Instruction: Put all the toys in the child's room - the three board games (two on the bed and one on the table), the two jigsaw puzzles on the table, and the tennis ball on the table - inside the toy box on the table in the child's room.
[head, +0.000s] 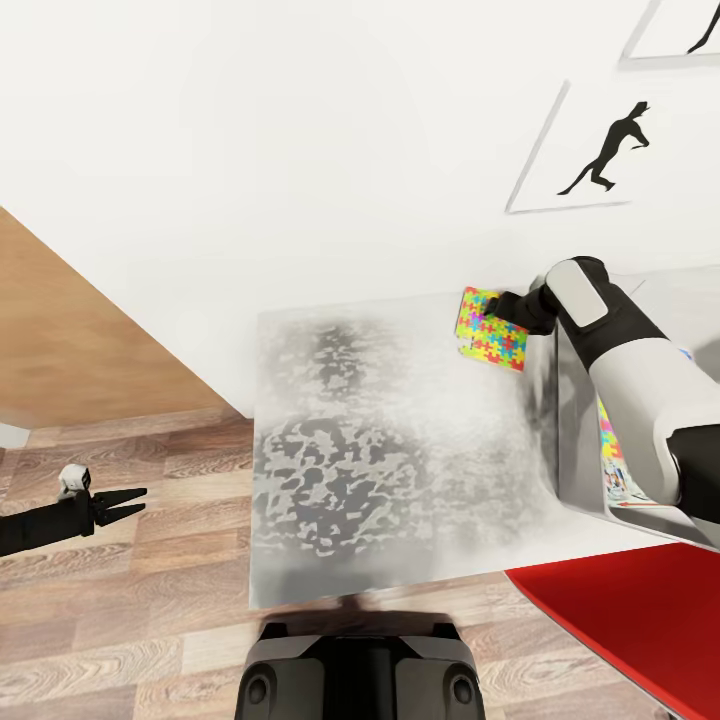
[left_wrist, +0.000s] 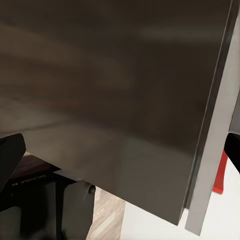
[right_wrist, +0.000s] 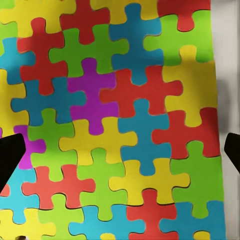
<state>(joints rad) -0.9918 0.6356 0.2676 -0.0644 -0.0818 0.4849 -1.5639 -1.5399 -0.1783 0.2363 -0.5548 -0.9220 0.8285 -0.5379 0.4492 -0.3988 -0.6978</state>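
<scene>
Head view, left to right: left gripper (head: 135, 503) over wood floor (head: 130, 600), fingers slightly spread, holding nothing; pale tabletop (head: 380, 450); jigsaw puzzle (head: 490, 329) at far right, flat on tabletop, under open right gripper (head: 496, 303); toy box (head: 580, 400) further right, colourful printed boxes inside, print unreadable.

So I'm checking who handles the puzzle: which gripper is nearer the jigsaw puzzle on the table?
Right. The right gripper is at the jigsaw puzzle's far edge on the table. The left gripper hangs over the floor, well off the table's left side.
</scene>
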